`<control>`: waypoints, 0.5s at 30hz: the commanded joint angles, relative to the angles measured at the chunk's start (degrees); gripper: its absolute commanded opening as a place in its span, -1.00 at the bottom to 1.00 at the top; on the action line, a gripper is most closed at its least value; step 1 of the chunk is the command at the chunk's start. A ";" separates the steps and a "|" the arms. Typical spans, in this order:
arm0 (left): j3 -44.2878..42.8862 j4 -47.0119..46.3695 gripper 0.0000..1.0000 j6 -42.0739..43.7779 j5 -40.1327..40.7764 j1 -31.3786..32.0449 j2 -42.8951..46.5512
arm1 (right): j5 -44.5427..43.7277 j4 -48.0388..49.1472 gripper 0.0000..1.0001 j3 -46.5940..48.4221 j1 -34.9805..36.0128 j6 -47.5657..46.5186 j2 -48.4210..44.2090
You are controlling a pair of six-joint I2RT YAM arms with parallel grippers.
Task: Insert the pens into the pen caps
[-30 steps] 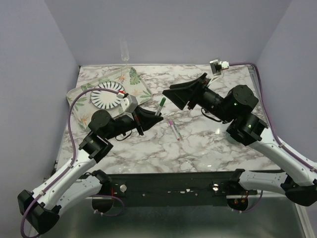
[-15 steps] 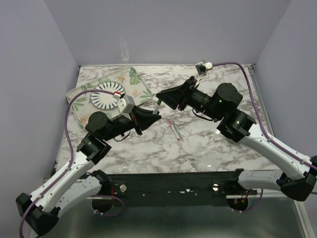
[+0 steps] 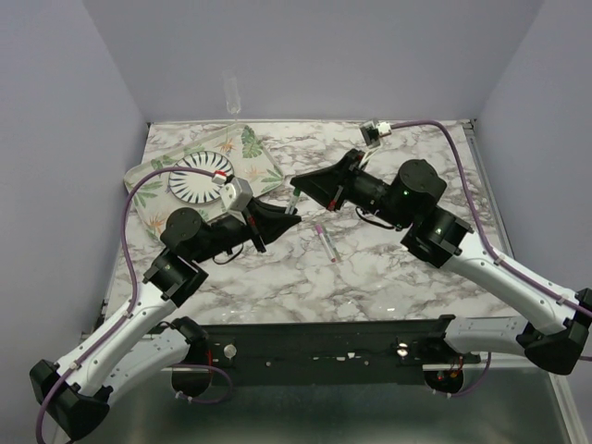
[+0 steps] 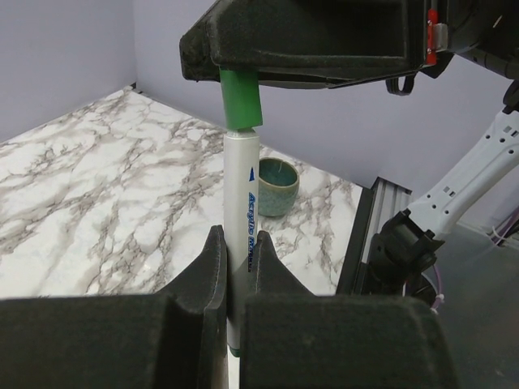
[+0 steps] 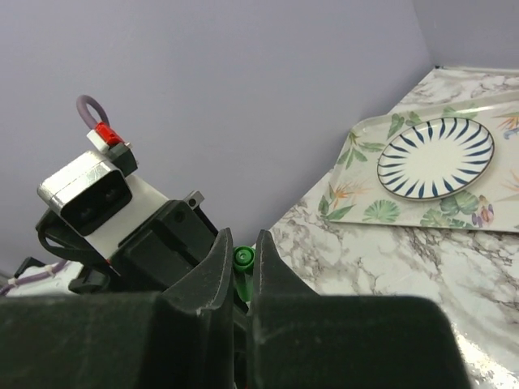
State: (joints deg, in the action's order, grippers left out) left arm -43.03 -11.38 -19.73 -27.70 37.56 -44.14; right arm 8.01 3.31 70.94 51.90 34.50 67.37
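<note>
**Right gripper closes on the green cap above the held pen**

At the far left, the leaf-print tray (image 3: 264,157) and its striped plate (image 3: 194,181) play no part in this step.

Just right of them, the left gripper (image 4: 235,271) is in the same place as a second ago. Its jaws are drawn in tight on the lower barrel of a white pen (image 4: 242,194), which stands upright above the marble table (image 3: 388,268).

The green cap (image 4: 242,99) sits on the upper end of that pen. It leans a little at the seam where it meets the barrel, and I cannot tell whether it is fully seated.

The change is on the right. The right gripper (image 5: 241,261) stood just above the pen with its jaws wide a second ago. It has since come down slightly and narrowed until its pads pinch the cap, which the right wrist view shows wedged between the fingers.

Each arm now holds one half of the pair, with the two parts roughly in line. The likely next move is a straight push along the barrel; with the cap askew, an off-axis push could jam it or slip the pen in the left jaws.

Further right and nearer, the second pen (image 3: 326,244) lies flat on the marble with pink at its far end. It has not moved, and whether it is already capped is too small to tell.
</note>
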 commanded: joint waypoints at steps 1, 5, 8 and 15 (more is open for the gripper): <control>-0.74 -0.14 -1.00 -0.22 2.56 0.06 -0.77 | -0.27 0.91 -0.99 -1.15 2.15 -1.97 -0.05; -2.50 0.39 -1.00 -0.14 2.57 0.06 -1.30 | -2.03 -1.29 -0.99 -2.55 3.21 -4.18 0.22; -3.29 0.22 -1.00 0.65 3.44 0.06 -1.39 | -2.82 -1.73 -0.99 -4.57 3.56 -5.05 -0.66; -8.02 3.81 -1.00 0.39 5.20 0.06 -4.10 | -7.66 -5.86 -0.99 -6.68 5.93 -10.15 -1.19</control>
State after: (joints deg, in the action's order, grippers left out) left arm -44.69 -6.79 -19.73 -26.94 37.63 -46.17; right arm -0.62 4.47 67.09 54.61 27.75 65.84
